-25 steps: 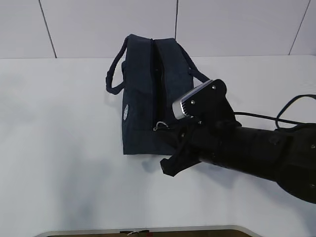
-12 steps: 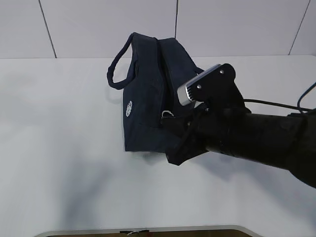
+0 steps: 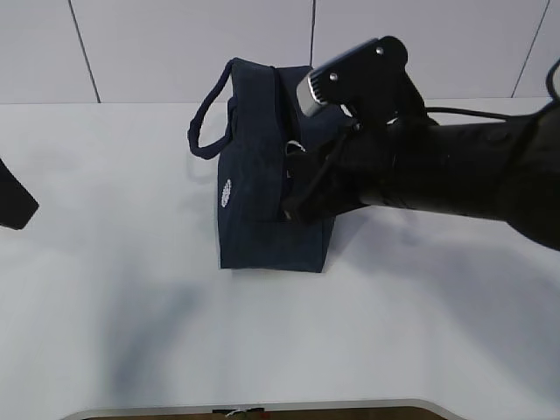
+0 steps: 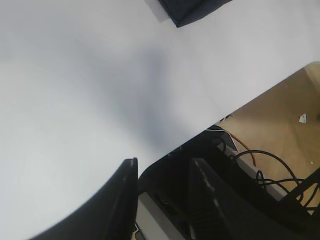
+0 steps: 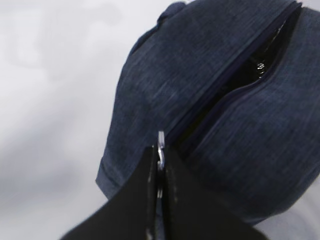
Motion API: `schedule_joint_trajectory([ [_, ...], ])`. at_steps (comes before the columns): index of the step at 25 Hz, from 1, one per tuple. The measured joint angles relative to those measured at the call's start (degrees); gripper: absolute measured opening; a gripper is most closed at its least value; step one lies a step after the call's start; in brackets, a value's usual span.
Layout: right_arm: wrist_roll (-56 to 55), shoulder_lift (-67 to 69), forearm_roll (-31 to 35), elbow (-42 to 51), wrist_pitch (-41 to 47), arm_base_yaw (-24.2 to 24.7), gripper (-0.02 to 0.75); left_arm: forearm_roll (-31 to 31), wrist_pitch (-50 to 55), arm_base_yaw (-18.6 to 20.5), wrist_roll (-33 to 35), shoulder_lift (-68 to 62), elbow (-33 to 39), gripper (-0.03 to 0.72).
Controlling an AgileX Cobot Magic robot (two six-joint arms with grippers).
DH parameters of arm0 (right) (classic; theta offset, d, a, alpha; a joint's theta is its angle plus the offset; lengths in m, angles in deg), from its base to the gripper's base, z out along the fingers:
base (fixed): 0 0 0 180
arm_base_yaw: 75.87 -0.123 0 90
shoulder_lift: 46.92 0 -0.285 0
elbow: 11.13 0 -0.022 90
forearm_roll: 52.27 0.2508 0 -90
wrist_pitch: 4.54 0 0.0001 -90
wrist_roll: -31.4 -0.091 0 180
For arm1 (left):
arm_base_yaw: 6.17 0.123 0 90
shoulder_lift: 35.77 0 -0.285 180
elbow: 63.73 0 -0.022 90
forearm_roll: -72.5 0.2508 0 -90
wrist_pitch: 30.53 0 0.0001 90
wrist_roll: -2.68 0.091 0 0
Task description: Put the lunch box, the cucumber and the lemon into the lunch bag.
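The dark navy lunch bag [image 3: 262, 175] stands on the white table with its handles up. My right gripper [image 3: 302, 157] is over the bag's top and shut on the metal ring pull [image 5: 160, 145] of the zipper. In the right wrist view my right gripper [image 5: 161, 167] pinches the ring, and the zipper [image 5: 235, 75] gapes open beyond it, with something shiny in the dark gap. My left gripper [image 4: 162, 185] is open and empty over the table's front edge; it shows at the far left of the exterior view [image 3: 13, 206]. The lunch box, cucumber and lemon are out of view.
The white table [image 3: 131, 289] spreads round the bag. A corner of the bag [image 4: 192, 10] shows at the top of the left wrist view. Beyond the table's front edge lie cables [image 4: 270, 170] and a brown floor [image 4: 280, 115].
My right gripper has moved up and back along the bag's top with the ring pull in it, and the zipper has opened behind it. My left gripper has come into the exterior view at the left edge.
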Motion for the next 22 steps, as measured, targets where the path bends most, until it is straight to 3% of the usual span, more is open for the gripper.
schedule_joint_trajectory([
  [10,0.0,-0.1,-0.1,-12.2,17.5,0.0,0.005,-5.4,-14.6,0.0,7.2,-0.9,9.4,0.245],
  [14,0.0,-0.1,0.6,-15.9,22.4,0.0,0.005,-9.8,-20.6,-0.3,13.4,-0.9,12.7,0.244],
  [22,0.0,0.5,3.5,-17.6,24.6,0.0,0.005,-12.8,-31.3,-7.4,19.5,-6.1,13.5,0.244],
])
